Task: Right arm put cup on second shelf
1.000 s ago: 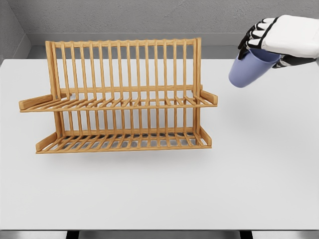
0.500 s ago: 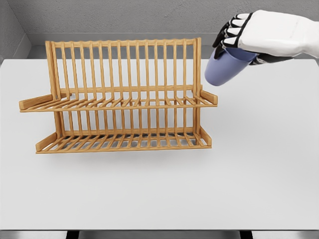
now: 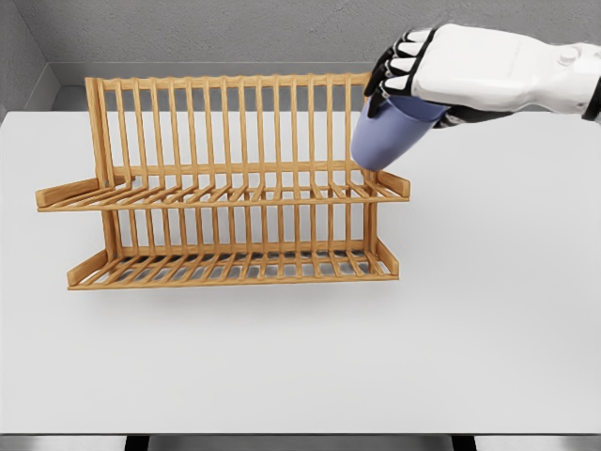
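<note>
The cup [image 3: 386, 136] is showing as a smooth, matte, blue-violet tumbler with plain tapering walls and a rounded closed base; no handle is showing. It is hanging tilted, its base pointing down and to the left, its upper part hidden inside the right hand [image 3: 441, 75], whose arm is reaching in from the picture's right edge. The hand is wrapping around the cup's top from above, its white back facing upward and its dark-jointed fingers [image 3: 402, 58] curling over the far side, so the cup is hanging just below and slightly left of the palm. The cup is sitting in the air by the right end of the dish rack [image 3: 225, 183], its base hovering just above the right end of the upper shelf [image 3: 216, 195] and overlapping the rack's right upright post; whether it is touching the wood cannot be told. The rack is standing as a light, honey-coloured wooden frame of thin parallel slats, with a tall slatted back, an upper shelf and a lower shelf [image 3: 230, 269], each ending in short raised side arms. It is resting on a flat, white, unmarked worktop [image 3: 300, 357] in front of a grey wall.
</note>
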You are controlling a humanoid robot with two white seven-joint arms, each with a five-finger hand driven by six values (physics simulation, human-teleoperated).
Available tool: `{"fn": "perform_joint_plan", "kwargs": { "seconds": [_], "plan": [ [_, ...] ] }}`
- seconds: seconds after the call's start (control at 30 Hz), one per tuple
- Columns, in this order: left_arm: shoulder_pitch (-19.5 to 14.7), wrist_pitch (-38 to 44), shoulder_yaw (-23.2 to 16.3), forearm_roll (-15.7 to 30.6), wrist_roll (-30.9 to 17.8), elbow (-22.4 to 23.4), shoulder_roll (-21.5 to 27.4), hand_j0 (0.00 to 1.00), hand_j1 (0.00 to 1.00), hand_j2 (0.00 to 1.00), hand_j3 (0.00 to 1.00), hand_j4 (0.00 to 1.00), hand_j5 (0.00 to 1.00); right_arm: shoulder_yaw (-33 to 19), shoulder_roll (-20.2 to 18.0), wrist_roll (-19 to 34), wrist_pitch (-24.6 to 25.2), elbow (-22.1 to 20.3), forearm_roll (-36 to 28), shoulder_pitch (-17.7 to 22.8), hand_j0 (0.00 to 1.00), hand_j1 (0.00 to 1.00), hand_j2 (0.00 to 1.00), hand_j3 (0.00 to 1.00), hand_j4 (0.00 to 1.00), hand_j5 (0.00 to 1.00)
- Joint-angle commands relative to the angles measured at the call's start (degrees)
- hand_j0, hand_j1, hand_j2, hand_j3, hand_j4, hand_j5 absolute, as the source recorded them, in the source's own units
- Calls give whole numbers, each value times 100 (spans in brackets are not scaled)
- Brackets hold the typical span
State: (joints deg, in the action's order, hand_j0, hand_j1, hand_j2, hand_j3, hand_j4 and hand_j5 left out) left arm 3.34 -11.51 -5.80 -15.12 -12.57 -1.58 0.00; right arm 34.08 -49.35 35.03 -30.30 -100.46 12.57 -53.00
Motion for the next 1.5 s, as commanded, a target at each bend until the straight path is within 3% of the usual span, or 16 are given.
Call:
{"fn": "perform_joint_plan", "kwargs": {
  "seconds": [0.0,0.33,0.87,0.9,0.93,0.97,1.17,1.33,1.37,1.4,1.47],
  "plan": [
    [0,-1,0,0,0,0,0,100,100,100,100,100,100,108,5,-3,-19,0,-18,9,55,55,55,55,55,55],
    [0,-1,0,0,0,0,0,100,100,100,100,100,100,266,22,-3,-11,0,-27,70,55,55,55,55,55,55],
    [0,-1,0,0,0,0,0,100,100,100,100,100,100,952,57,-3,42,0,-27,79,59,59,59,59,59,59],
    [0,-1,0,0,0,0,0,100,100,100,100,100,100,952,57,-3,42,0,-27,79,64,64,64,64,64,64],
    [0,-1,0,0,0,0,0,100,100,100,100,100,100,952,49,-3,51,0,-27,79,86,86,86,86,86,86],
    [0,-1,0,0,0,0,0,100,100,100,100,100,100,952,49,-3,42,0,-27,79,100,100,100,100,100,100],
    [0,-1,0,0,-9,0,0,100,100,100,100,100,100,855,49,-3,7,0,-1,9,100,100,100,100,100,100],
    [0,-1,0,0,0,0,0,100,100,100,100,100,100,-322,5,-3,-63,9,-18,70,100,100,100,100,100,100],
    [0,-1,0,0,0,0,0,100,100,100,100,100,100,-611,31,-3,-63,9,-9,245,100,100,100,100,100,100],
    [0,-1,0,1,0,0,0,100,100,100,100,100,100,-1411,66,-3,-72,0,-1,834,100,100,100,100,100,100],
    [0,-1,0,0,0,0,0,100,100,100,100,100,100,-2484,488,-3,-107,0,-1,1836,100,100,100,100,100,100]
  ]
}}
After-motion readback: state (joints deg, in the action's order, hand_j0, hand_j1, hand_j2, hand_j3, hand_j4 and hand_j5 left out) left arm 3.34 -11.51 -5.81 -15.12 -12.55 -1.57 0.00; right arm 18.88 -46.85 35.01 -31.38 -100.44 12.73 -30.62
